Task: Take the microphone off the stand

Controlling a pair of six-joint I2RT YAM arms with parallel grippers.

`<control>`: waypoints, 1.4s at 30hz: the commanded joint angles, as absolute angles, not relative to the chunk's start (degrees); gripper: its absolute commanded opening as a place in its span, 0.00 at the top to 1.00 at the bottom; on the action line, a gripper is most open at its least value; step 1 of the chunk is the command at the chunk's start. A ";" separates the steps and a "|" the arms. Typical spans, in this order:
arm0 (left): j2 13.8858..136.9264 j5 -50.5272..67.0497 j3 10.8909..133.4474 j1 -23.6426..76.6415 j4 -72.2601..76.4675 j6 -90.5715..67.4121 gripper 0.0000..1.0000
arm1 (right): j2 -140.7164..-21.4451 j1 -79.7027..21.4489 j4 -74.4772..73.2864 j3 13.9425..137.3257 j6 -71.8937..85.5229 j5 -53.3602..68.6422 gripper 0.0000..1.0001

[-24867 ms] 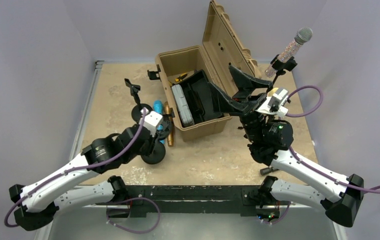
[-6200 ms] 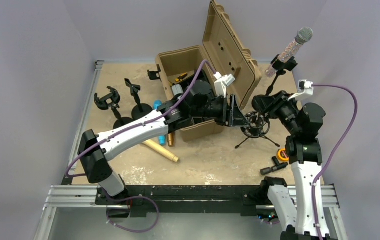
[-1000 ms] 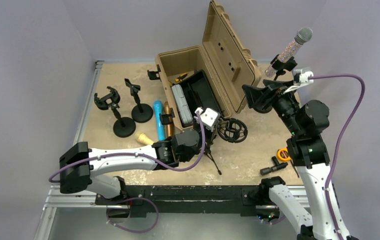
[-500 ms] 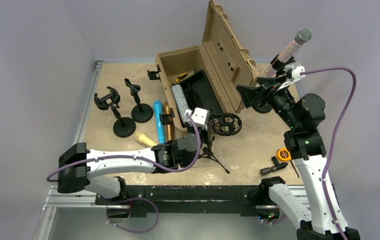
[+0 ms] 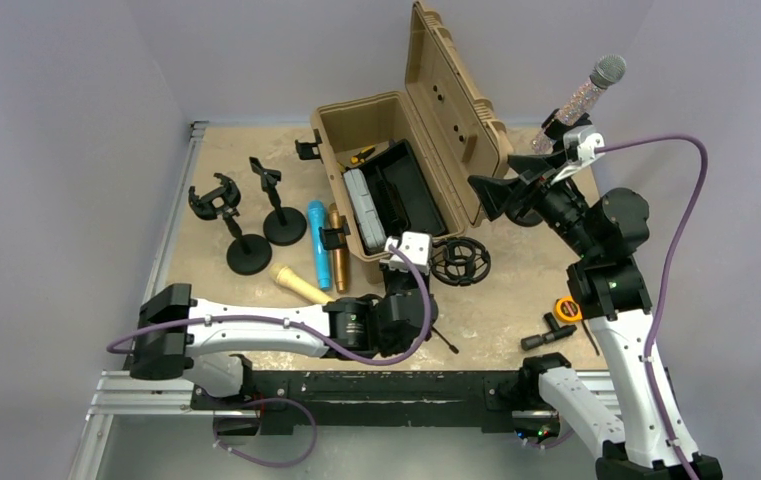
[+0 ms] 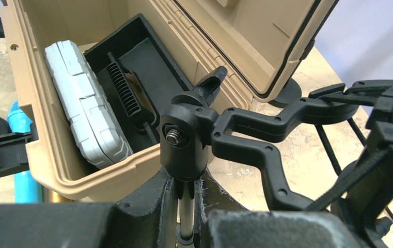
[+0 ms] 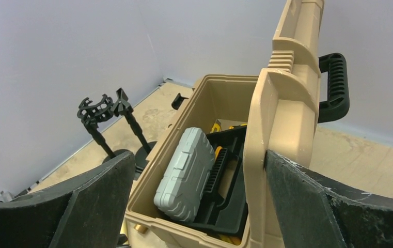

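Observation:
The glittery microphone with a silver head sits tilted in the clip of its black stand at the far right. My right gripper is open and empty, below and left of it, beside the case lid. In the right wrist view the open gripper has the lid edge between its fingers, and the microphone is out of view. My left gripper is shut on the pole of a tripod stand carrying an empty shock mount.
The open tan case holds a grey box and a black tray. Blue, gold and cream microphones lie left of it. Two empty black stands stand far left. An orange ring and a black adapter lie at the right.
My left arm has shifted the tripod stand a little toward the near edge. My right gripper has moved slightly left toward the case lid. The microphone has stayed in its stand.

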State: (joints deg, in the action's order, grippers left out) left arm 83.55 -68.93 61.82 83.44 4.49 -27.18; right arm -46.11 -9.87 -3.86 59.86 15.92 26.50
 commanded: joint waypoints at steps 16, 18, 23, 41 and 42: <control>81.24 -21.68 52.52 73.74 18.80 -19.67 0.50 | -40.31 -10.72 -4.18 64.71 19.89 7.82 0.04; 80.18 -12.81 49.18 71.24 24.27 -18.88 0.37 | -40.69 -10.68 -4.27 65.01 19.48 7.95 0.04; 77.38 1.15 43.93 65.23 31.11 -14.26 0.27 | -41.30 -10.71 -3.85 64.41 19.03 9.14 0.04; 88.74 46.78 53.32 51.34 41.07 -18.90 0.41 | -41.96 -10.72 -3.21 64.55 16.88 10.76 0.04; 89.77 47.96 54.26 51.35 41.19 -19.51 0.47 | -41.94 -10.68 -3.26 64.45 16.88 10.73 0.04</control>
